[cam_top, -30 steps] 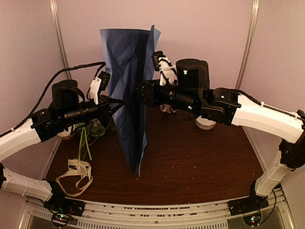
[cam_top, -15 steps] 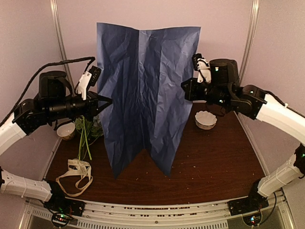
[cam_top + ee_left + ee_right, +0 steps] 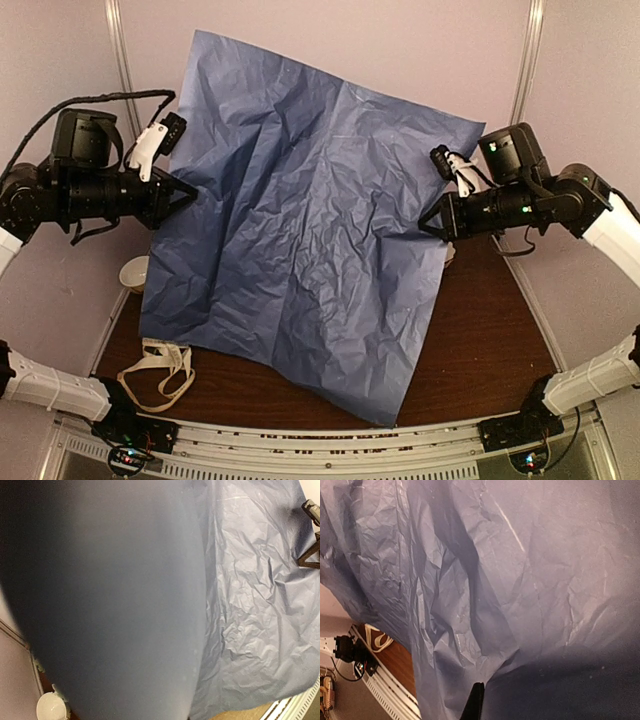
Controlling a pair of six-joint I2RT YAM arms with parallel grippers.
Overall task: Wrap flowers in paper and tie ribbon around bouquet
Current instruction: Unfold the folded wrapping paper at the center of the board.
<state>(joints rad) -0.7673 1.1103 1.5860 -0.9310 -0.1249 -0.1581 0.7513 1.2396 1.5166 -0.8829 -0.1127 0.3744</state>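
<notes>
Blue paper [image 3: 300,230] hangs spread in the air between your left hand [image 3: 192,188] and right hand [image 3: 422,228], each clamped on a side edge; unfolding looks done, so next lower it flat onto the table [image 3: 490,340].

One paper [image 3: 300,250], a single large, crumpled blue sheet. Two robot arms, the left arm [image 3: 90,190] and the right arm [image 3: 545,200], each ending in one claw, so two claws in all: the left claw [image 3: 190,188] and the right claw [image 3: 425,228]. One ribbon [image 3: 160,365], a cream strip lying in loops. One small white bowl [image 3: 132,272] shows in part at the sheet's left edge. One dark wooden table [image 3: 490,330] under it all
</notes>
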